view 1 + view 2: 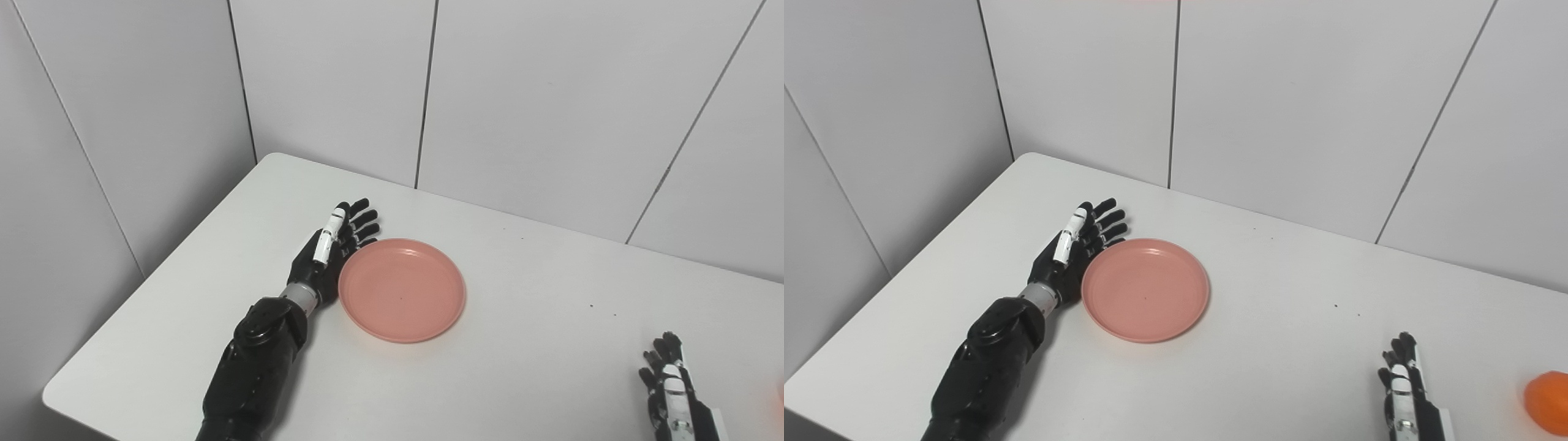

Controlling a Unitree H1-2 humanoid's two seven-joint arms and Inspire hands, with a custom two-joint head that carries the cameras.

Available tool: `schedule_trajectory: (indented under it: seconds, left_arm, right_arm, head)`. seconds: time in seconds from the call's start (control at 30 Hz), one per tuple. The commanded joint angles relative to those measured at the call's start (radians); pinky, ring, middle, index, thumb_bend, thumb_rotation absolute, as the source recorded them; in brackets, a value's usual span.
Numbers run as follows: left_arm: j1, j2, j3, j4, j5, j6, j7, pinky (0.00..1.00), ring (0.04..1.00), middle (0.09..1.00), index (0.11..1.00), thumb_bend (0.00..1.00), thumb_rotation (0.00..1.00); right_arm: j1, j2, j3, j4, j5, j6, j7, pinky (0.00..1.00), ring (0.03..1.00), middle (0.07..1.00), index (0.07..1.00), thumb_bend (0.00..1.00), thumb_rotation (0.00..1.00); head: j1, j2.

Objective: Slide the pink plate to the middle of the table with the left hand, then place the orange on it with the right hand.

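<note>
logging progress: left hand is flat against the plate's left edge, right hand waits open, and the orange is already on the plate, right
Not quite. The pink plate is empty; the right eye view shows the orange on the table at the far right, beside the open right hand. The left hand is open against the plate's left edge.

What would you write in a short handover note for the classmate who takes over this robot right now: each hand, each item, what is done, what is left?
Left hand: open, fingers straight, edge-on against the left rim of the pink plate.
Right hand: open, holding nothing, low at the near right of the table.
Orange: on the table to the right of the right hand, untouched.
Done: left hand set for the push.
Left: slide the plate to the middle, then place the orange on it.
</note>
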Motion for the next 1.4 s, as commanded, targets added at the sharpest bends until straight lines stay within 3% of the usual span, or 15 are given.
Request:
schedule_trajectory:
  seconds: [0.0, 0.43, 0.73, 1.07, 1.37]
  left_arm:
    - [-0.018, -0.007, -0.014, -0.009, 0.011, 0.030, -0.002, 0.89, 0.904, 0.908, 0.890, 0.34, 1.00]
    - [-0.015, -0.074, -0.085, -0.049, 0.035, 0.066, 0.005, 0.88, 0.895, 0.902, 0.882, 0.34, 1.00]
    - [-0.005, -0.130, -0.145, -0.095, 0.050, 0.100, 0.003, 0.86, 0.884, 0.896, 0.882, 0.34, 1.00]
    - [0.028, -0.185, -0.173, -0.134, 0.073, 0.126, 0.006, 0.88, 0.901, 0.909, 0.902, 0.36, 1.00]
    - [0.070, -0.228, -0.181, -0.153, 0.075, 0.106, 0.006, 0.90, 0.907, 0.919, 0.914, 0.37, 1.00]
  right_arm:
    - [-0.019, -0.003, -0.001, -0.006, -0.003, -0.030, 0.004, 1.00, 1.000, 1.000, 1.000, 0.16, 1.00]
    - [-0.019, 0.016, 0.002, -0.024, -0.026, -0.007, -0.020, 1.00, 0.998, 0.993, 0.997, 0.21, 1.00]
    - [-0.021, 0.030, 0.009, -0.057, -0.046, 0.046, -0.036, 1.00, 1.000, 0.995, 1.000, 0.24, 1.00]
    - [-0.022, 0.051, 0.015, -0.096, -0.061, 0.108, -0.056, 1.00, 1.000, 0.982, 0.990, 0.27, 1.00]
    - [-0.028, 0.052, 0.027, -0.121, -0.080, 0.145, -0.059, 1.00, 1.000, 0.992, 1.000, 0.25, 1.00]
  head:
    - [0.000, 0.000]
    - [-0.051, 0.047]
    - [-0.074, 0.074]
    - [-0.124, 0.112]
    - [-0.176, 0.144]
